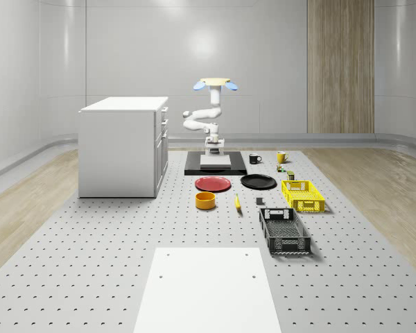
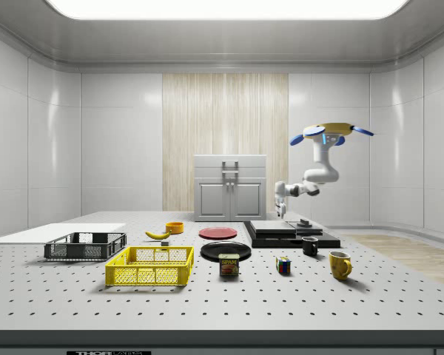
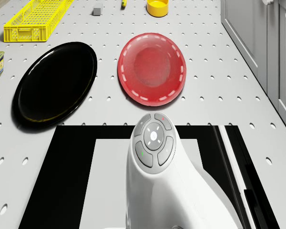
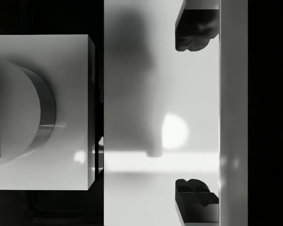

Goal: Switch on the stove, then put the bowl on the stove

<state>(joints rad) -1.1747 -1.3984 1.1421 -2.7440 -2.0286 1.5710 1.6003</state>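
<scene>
The stove (image 1: 215, 168) is a black slab with a pale top plate, behind the red plate. Its switch is a round knob on a pale block (image 4: 33, 113), and it sticks up from the slab in the side view (image 2: 303, 222). The orange bowl (image 1: 205, 200) stands on the table in front of the red plate, also seen as the bowl (image 2: 175, 227) and bowl (image 3: 157, 6). The drone (image 1: 215, 84) hovers over the stove's far side. My gripper (image 1: 213, 150) hangs just above the top plate, open, fingertips (image 4: 195, 28) wide apart with nothing between them, beside the knob.
A red plate (image 1: 213, 183) and a black plate (image 1: 258, 182) lie in front of the stove. A white cabinet (image 1: 121, 146) stands at the whole-scene view's left. A yellow basket (image 1: 302, 195), black basket (image 1: 284, 230), banana (image 1: 237, 202) and two mugs (image 1: 254, 158) sit at its right.
</scene>
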